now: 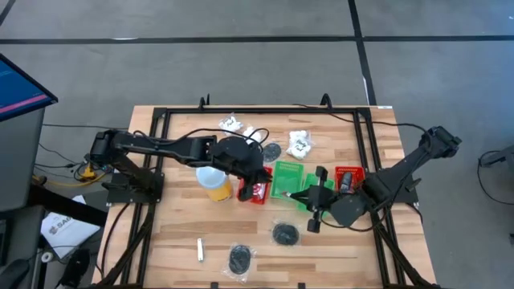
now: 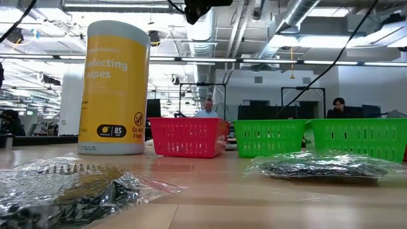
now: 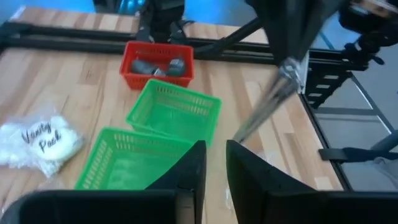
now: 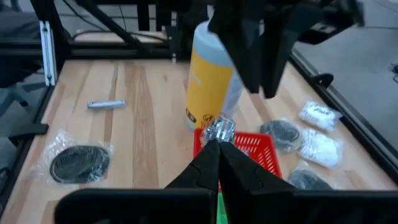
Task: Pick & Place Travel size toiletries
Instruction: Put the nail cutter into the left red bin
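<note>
My right gripper [image 4: 219, 149] is shut on a short silvery tube [image 4: 219, 129], raised over the green bins [image 1: 287, 181] and the red bin [image 4: 249, 149] in mid-table. My left gripper [image 3: 214, 165] hovers above the red bin beside the yellow canister of wipes, its fingers a narrow gap apart with nothing between them. Other toiletries lie flat on the table: white packets [image 1: 299, 143], dark discs [image 1: 285, 234] and another tube [image 1: 199, 250]. My right gripper pinches one end of the silvery tube [image 4: 220, 137] between its two fingertips. The rest of the tube sticks out past the fingers, slanting downward [image 3: 273, 102]. It hangs clear of the table and the bins.
A second red bin [image 1: 348, 177] with dark items stands to the right of the green ones. More packets [image 1: 233, 124] lie at the far side, and a disc [image 1: 241, 258] near the front edge. A black frame [image 1: 161, 120] rims the table.
</note>
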{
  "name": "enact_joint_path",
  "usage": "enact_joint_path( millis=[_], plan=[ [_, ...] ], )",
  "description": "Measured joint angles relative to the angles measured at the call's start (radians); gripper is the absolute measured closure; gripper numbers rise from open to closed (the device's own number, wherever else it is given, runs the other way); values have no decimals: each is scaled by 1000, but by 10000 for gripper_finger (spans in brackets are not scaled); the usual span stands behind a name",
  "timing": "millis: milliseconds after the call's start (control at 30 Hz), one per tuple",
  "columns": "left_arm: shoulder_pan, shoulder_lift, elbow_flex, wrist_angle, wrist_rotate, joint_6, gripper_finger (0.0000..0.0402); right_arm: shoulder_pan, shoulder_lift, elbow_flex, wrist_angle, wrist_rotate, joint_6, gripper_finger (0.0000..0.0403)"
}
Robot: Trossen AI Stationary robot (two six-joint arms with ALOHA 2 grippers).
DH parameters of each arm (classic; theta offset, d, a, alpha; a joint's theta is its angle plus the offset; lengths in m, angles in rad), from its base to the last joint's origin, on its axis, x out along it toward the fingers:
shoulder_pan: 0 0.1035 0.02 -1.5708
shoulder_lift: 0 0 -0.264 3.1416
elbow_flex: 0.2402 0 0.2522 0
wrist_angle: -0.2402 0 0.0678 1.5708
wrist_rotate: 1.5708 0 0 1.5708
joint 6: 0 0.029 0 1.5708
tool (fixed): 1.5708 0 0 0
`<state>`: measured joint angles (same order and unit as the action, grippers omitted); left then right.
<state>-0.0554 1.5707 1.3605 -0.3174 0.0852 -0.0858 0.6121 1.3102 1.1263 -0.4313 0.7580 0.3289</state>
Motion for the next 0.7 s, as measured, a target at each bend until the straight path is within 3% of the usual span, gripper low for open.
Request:
enact_joint_path(
  millis=[167, 700],
  plan=[
    [-16, 0, 0, 60, 25, 50, 326, 0, -38, 0, 12, 2, -41, 403],
    [-38, 0, 0, 206, 26, 82, 196, -18, -69, 0, 149, -1, -184, 403]
  ],
)
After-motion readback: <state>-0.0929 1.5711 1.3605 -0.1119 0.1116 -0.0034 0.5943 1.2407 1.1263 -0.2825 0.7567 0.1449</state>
